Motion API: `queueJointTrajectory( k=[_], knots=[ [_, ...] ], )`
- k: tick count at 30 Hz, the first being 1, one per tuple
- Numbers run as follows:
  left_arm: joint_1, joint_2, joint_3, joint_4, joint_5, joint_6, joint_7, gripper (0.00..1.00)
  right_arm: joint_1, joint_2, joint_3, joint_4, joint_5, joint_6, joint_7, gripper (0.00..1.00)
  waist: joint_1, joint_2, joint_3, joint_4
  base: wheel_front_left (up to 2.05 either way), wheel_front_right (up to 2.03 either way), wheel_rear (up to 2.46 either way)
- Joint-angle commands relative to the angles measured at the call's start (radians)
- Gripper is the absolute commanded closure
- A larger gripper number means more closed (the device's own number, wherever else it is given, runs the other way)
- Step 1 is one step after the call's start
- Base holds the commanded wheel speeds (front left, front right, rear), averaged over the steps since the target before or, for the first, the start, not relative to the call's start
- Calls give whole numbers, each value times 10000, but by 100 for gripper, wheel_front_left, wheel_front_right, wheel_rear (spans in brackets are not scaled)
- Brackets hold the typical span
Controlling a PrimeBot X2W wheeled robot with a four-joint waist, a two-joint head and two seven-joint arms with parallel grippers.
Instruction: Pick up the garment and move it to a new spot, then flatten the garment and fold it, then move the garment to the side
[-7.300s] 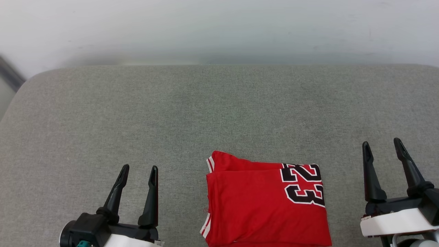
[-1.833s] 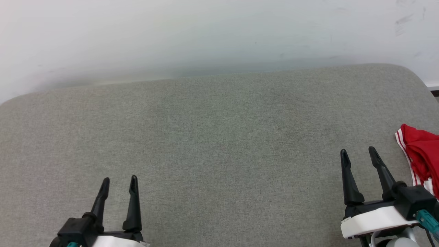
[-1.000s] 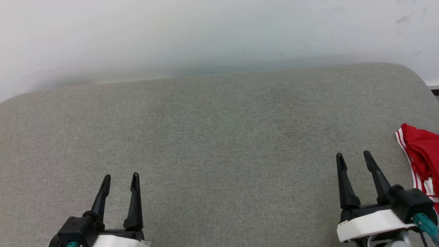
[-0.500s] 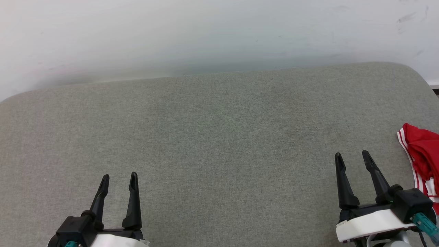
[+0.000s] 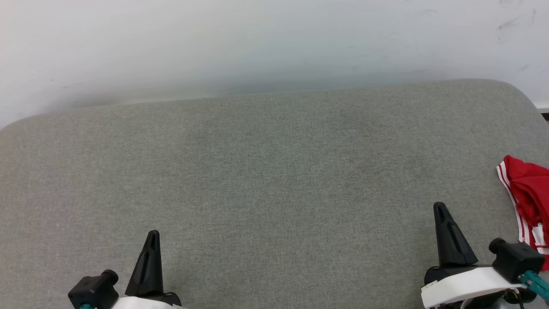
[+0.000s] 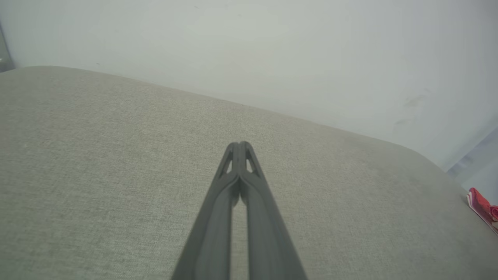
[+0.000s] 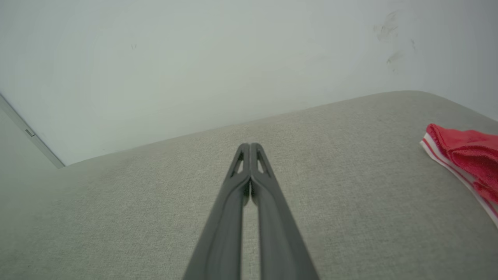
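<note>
Fingers of the left gripper are pressed together into a single dark spike, with the tips touching and nothing caught between them. Its own wrist view shows the two long fingers meeting at the tips, with only a thin slit lower down. The right gripper is the same: its fingers are closed on each other and empty, so the pair reads as one black point. Both are held above a broad grey woven cushion with rounded corners, not touching it. Ahead of both sets of fingertips the grey fabric runs up to a pale wall. The garment lies on the cushion to the right of the right gripper, near it but apart from it and a little ahead of its fingertips, cut off by the head view's right edge. What shows of it is a bunched red fold with red-and-white stripe trim on the side facing the gripper. In the right wrist view the garment sits to the right of the closed fingers, clear of them. From the left gripper the garment is far off to the right across the cushion, a small red-and-white corner at the edge of that wrist view.
</note>
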Motion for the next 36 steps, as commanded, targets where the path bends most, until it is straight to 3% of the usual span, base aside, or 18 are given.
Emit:
queueJointTrajectory(
  k=[1,36],
  knots=[
    [-221,60,28,-92,-384,-11,61,100,-177,-74,-17,-99,427,0,56,100,1,0,-5,3,0,0,0],
    [-1152,253,190,899,-5812,-181,1305,100,-605,-281,-272,361,6176,-2,1267,100,1,0,-164,118,0,0,0]
  ],
)
